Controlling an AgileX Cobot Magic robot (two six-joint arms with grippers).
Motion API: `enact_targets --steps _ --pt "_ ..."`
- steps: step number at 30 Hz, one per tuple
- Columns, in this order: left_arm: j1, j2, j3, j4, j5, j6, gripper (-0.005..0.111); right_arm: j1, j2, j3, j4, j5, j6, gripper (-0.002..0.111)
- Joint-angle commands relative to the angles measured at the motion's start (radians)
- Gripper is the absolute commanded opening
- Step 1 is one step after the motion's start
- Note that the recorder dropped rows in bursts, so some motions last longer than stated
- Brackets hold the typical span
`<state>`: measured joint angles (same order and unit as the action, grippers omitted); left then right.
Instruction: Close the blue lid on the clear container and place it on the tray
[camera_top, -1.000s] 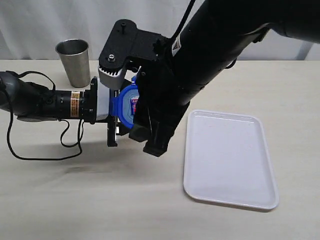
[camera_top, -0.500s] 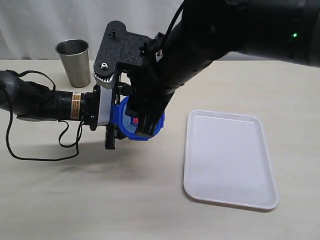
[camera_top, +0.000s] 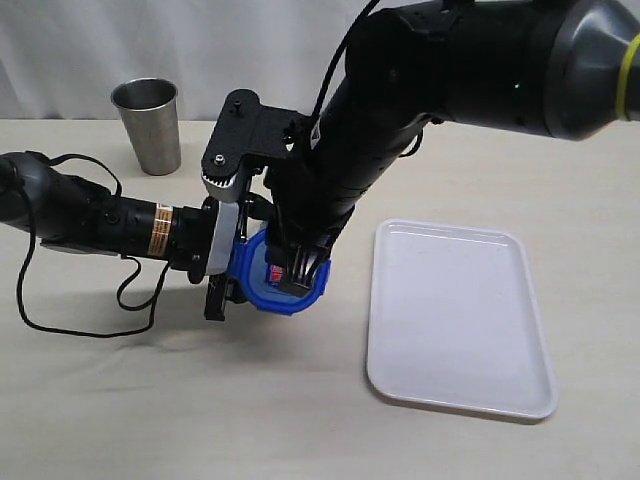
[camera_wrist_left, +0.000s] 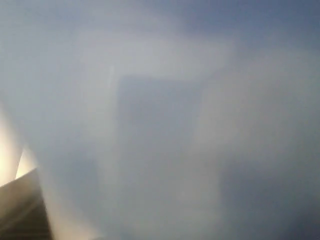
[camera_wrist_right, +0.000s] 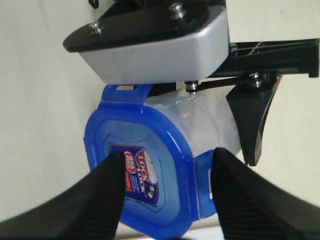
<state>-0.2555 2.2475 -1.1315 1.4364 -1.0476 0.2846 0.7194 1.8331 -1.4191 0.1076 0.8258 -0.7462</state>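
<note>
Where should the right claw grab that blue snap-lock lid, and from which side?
Probably across two opposite flap edges of the blue rounded-octagonal plastic lid, coming straight at its face: the clear plastic canister lies sideways in the left claw, lid facing outward.

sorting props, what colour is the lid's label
Label: white with red and blue print, best in right wrist view.

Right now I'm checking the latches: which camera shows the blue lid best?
The right wrist view: the blue lid sits close, label facing the camera. The exterior view shows only part of it behind the right arm; the left wrist view is blur.
</note>
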Motion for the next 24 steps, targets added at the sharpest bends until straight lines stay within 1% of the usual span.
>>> enact_targets --steps 1,5,8,10,12,15,18,24 --pt "-0.002 -0.032 -0.011 -0.136 -0.173 -0.080 0.000 0.002 0.073 0.023 0.095 0.102 -0.032 0.049" --pt "-0.002 -0.032 -0.010 -0.136 -0.173 -0.082 0.000 0.002 0.098 0.023 0.142 0.137 -0.069 0.047" --pt "-0.002 -0.032 -0.010 -0.136 -0.173 -0.102 0.000 0.002 0.101 0.017 0.127 0.143 -0.069 0.047" --pt "-0.002 -0.032 -0.010 -0.136 -0.173 -0.109 0.000 0.002 0.101 -0.007 0.095 0.148 -0.031 0.047" --pt "-0.002 -0.032 -0.010 -0.138 -0.173 -0.164 0.000 0.002 0.095 -0.037 0.050 0.148 0.020 0.047" --pt "0.000 -0.032 -0.010 -0.160 -0.173 -0.297 0.000 0.002 0.075 -0.082 -0.033 0.148 0.097 0.047" --pt "0.000 -0.032 -0.010 -0.175 -0.139 -0.403 0.000 0.002 0.053 -0.114 -0.108 0.138 0.163 0.047" --pt "0.000 -0.032 -0.010 -0.173 -0.092 -0.522 0.000 0.000 -0.018 -0.128 -0.108 0.053 0.206 0.047"
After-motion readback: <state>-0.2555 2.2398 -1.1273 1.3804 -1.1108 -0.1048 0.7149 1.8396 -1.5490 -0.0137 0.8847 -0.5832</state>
